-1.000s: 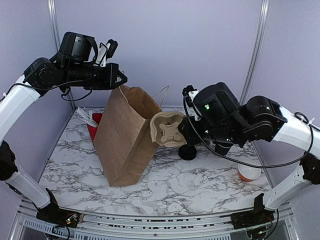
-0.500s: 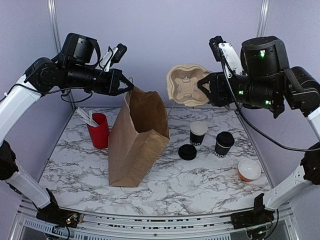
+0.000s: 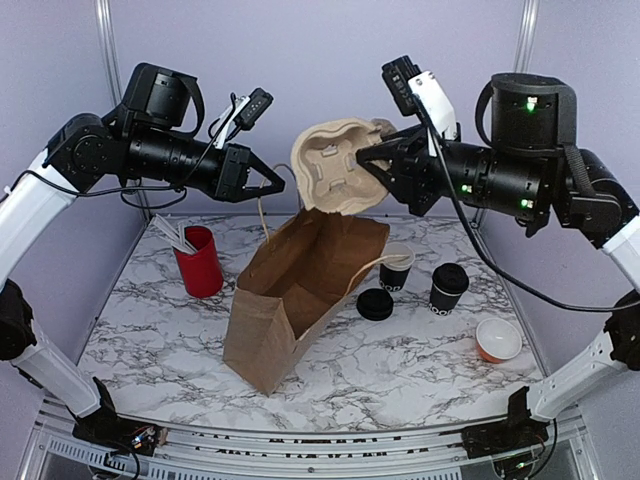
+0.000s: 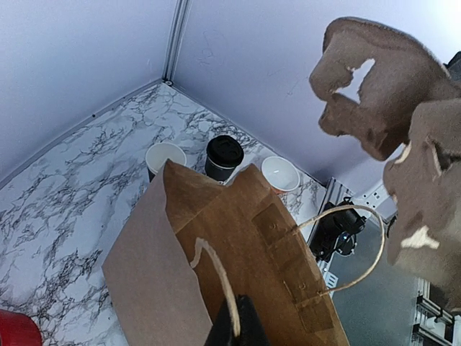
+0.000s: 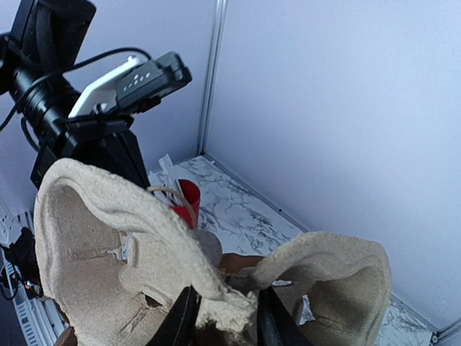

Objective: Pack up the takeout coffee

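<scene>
The takeout coffee point(image 3: 448, 288), a small black cup with a black lid, stands on the table right of the brown paper bag point(image 3: 300, 290); it also shows in the left wrist view point(image 4: 224, 155). My left gripper point(image 3: 270, 185) is shut on the bag's string handle point(image 4: 216, 277) and holds the bag tilted with its mouth open. My right gripper point(image 3: 375, 160) is shut on a pulp cup carrier point(image 3: 335, 165) and holds it in the air just above the bag's mouth. The carrier fills the right wrist view point(image 5: 108, 245).
An open black cup with a white inside point(image 3: 397, 265) and a loose black lid point(image 3: 375, 304) sit beside the bag. An orange bowl point(image 3: 498, 340) is at the right front. A red cup with white sticks point(image 3: 197, 260) stands left of the bag.
My right gripper has lifted the carrier up above the bag's mouth. My left gripper moved right with the handle, and the bag has tipped and opened.
</scene>
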Controlling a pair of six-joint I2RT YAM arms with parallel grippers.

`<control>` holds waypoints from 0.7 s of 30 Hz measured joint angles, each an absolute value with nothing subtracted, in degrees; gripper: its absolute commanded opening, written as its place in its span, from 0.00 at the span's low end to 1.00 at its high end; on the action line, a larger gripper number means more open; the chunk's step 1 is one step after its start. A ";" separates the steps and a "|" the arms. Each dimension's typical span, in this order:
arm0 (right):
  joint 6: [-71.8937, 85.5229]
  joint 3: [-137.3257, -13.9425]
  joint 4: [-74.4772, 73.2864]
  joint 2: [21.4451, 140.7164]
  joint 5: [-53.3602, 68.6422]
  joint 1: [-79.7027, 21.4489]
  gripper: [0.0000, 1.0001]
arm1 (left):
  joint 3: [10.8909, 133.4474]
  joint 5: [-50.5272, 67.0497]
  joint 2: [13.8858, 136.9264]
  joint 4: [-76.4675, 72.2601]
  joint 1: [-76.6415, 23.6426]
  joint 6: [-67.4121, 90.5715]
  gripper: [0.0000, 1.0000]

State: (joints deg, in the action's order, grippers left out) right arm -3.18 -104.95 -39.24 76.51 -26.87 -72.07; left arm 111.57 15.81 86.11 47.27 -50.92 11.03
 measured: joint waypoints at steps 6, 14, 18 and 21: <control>-5.74 -94.30 -33.32 76.09 -19.38 -71.61 0.25 | 111.37 19.44 86.11 47.35 -50.96 9.28 0.00; -4.34 -80.60 -28.29 71.61 -9.76 -67.85 0.23 | 110.80 23.88 86.11 46.85 -50.96 7.97 0.00; -3.01 -78.13 -27.81 70.02 -7.27 -65.89 0.23 | 110.72 25.74 86.11 46.50 -50.96 7.86 0.00; -2.50 -78.08 -27.83 70.41 -5.39 -65.87 0.21 | 110.26 27.22 86.11 46.06 -50.96 7.88 0.00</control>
State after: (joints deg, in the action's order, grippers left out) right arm -2.50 -78.08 -27.83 70.41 -5.39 -65.87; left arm 110.26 27.22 86.11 46.06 -50.96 7.88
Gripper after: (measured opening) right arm 0.226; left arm 0.004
